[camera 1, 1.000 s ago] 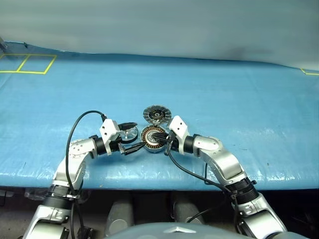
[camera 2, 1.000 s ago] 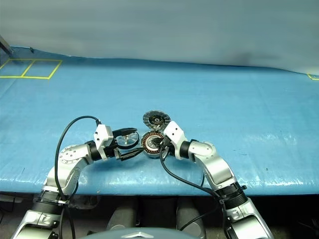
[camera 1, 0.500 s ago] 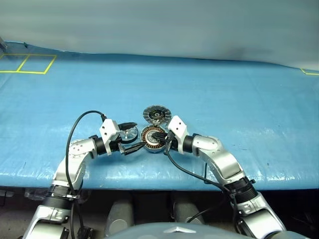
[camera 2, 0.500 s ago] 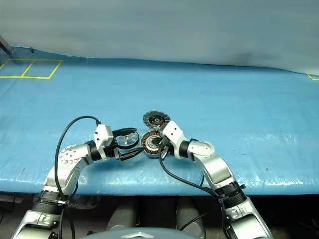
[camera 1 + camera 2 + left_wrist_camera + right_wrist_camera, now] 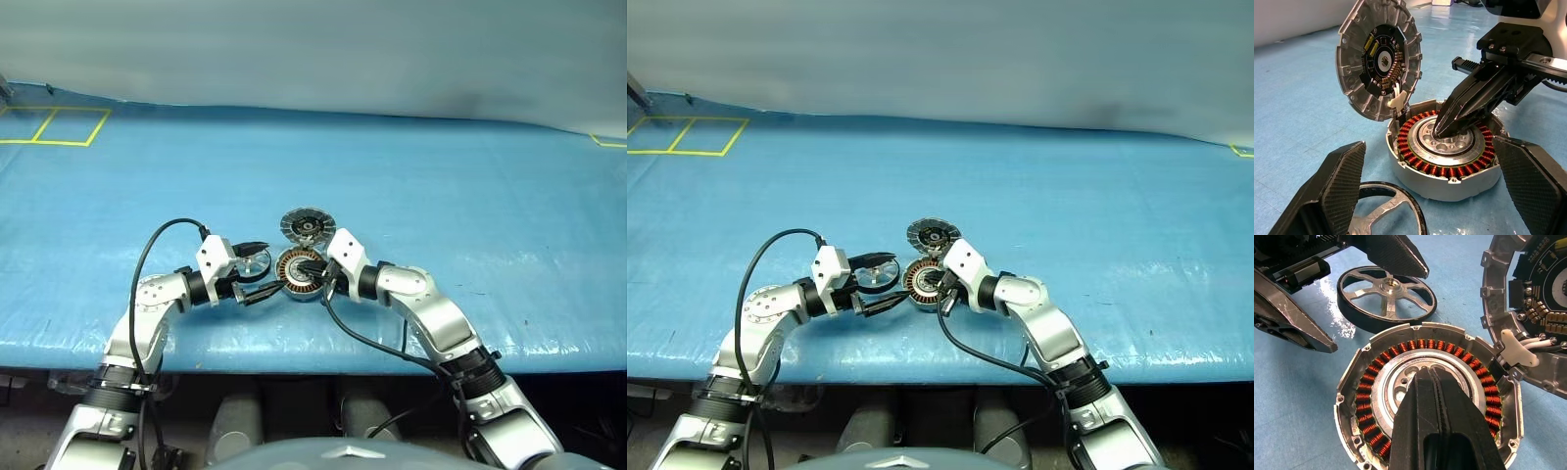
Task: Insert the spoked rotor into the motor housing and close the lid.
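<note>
With the motor housing (image 5: 1425, 401) pinned at its hub by the closed right gripper (image 5: 1442, 131), the spoked rotor (image 5: 1386, 296) just beside it is best clasped squarely by the wide-open left gripper (image 5: 257, 273), the lid (image 5: 1378, 58) being left upright.

I'm looking at what seems a robotics test lab: a blue tarp (image 5: 470, 196) is covering the desk, yellow tape squares (image 5: 59, 125) are marking one far corner, and a plain pale wall (image 5: 313, 49) is standing behind it.
</note>
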